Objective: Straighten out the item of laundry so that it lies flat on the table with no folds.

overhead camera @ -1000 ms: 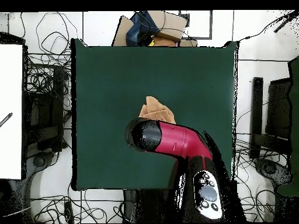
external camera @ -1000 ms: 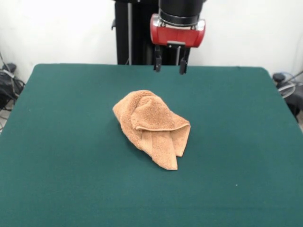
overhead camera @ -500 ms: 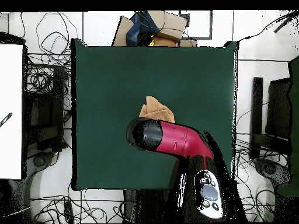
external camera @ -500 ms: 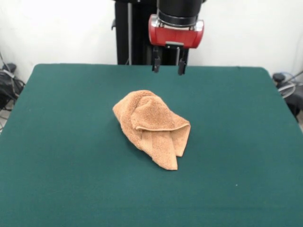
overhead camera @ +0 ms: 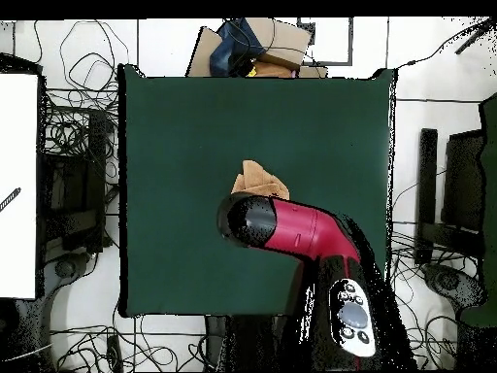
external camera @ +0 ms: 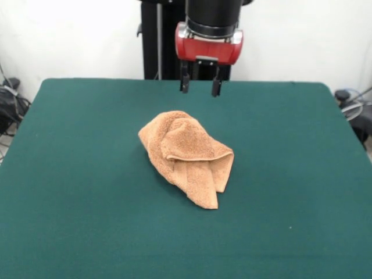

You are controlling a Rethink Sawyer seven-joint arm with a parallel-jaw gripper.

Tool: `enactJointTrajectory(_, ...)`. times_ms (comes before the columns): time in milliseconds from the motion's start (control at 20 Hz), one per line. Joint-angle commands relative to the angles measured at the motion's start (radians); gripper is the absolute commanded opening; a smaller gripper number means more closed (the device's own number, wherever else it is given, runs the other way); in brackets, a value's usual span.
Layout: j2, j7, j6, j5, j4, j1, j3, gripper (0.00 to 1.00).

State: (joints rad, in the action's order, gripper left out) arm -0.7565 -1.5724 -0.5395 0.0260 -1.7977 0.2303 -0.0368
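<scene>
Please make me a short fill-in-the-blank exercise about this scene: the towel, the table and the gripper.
1. The towel lies ____ on the table, not flat.
2. The colour of the table is dark ____.
3. The gripper hangs above the table with its jaws ____.
4. The gripper holds ____.

Missing words: crumpled; green; open; nothing

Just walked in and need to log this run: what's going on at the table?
A red and black robot arm is set to flatten an orange-tan towel that lies crumpled and folded over itself near the middle of the green table. Nothing holds the towel at this moment. The end effector hangs open and empty in the air above the table, on the far side of the towel and well clear of it. In the overhead view the arm covers much of the towel. The straightening has not begun.
</scene>
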Motion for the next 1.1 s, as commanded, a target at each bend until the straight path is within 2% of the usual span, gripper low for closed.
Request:
enactJointTrajectory(50, 0.057, -0.146, 0.054, 0.025, 0.056, 0.015, -0.004, 1.00)
enactJointTrajectory(500, 0.139, -0.149, -0.023, 0.004, 0.214, -0.035, 0.011, 1.00)
enactJointTrajectory(650, 0.123, -0.180, -0.065, 0.005, 0.237, -0.064, -0.029, 1.00)
enactJointTrajectory(1100, 0.123, -0.183, -0.077, -0.027, 0.248, -0.068, -0.029, 1.00)
